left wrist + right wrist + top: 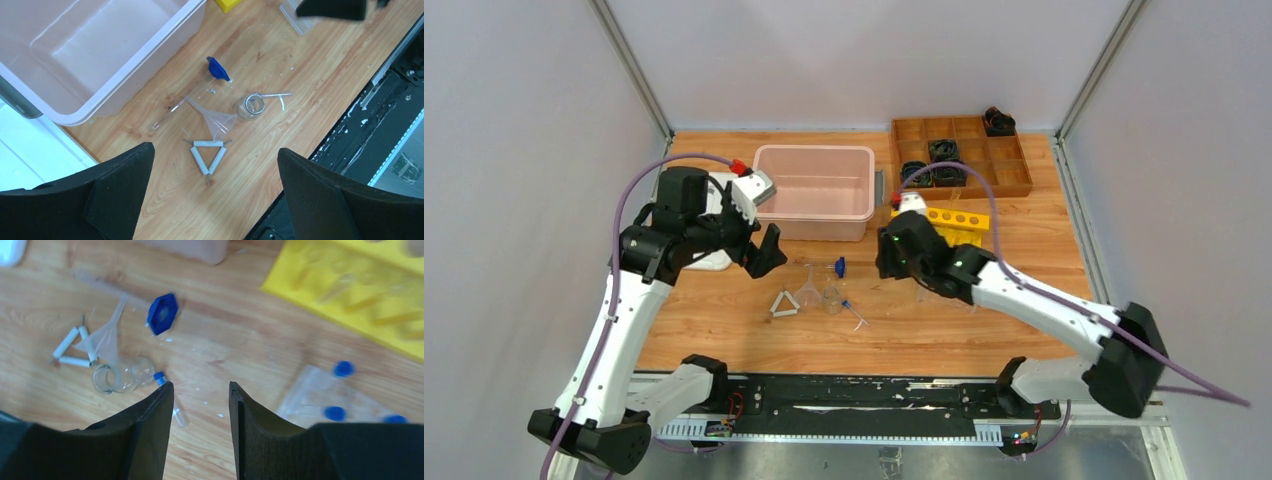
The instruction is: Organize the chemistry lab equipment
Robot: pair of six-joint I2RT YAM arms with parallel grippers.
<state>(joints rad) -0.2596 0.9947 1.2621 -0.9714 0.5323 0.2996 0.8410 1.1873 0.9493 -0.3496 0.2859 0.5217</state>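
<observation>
**A:** How were the claws set?

**B:** The left gripper was spread wide and released, holding nothing. It hung above the table off the pink bin's near left corner. The right gripper had its jaws partly apart with only bare wood between them, off the bin's near right corner.

**A:** And the lab pieces?

**B:** Every one lay on the table on the bin's near side. A long tube with a big blue cap was closest to the bin's front wall. The clear funnel lay on its side, stem toward the bin, with its wide mouth against the white triangle. The small clear jar sat just beside the funnel.

**A:** Anything smaller?

**B:** A small tube with a blue cap lay just past the jar, farther from the bin and close by the right gripper's left finger. The clear tube rack stood off the bin's near right side, with three blue caps showing in it.
</observation>
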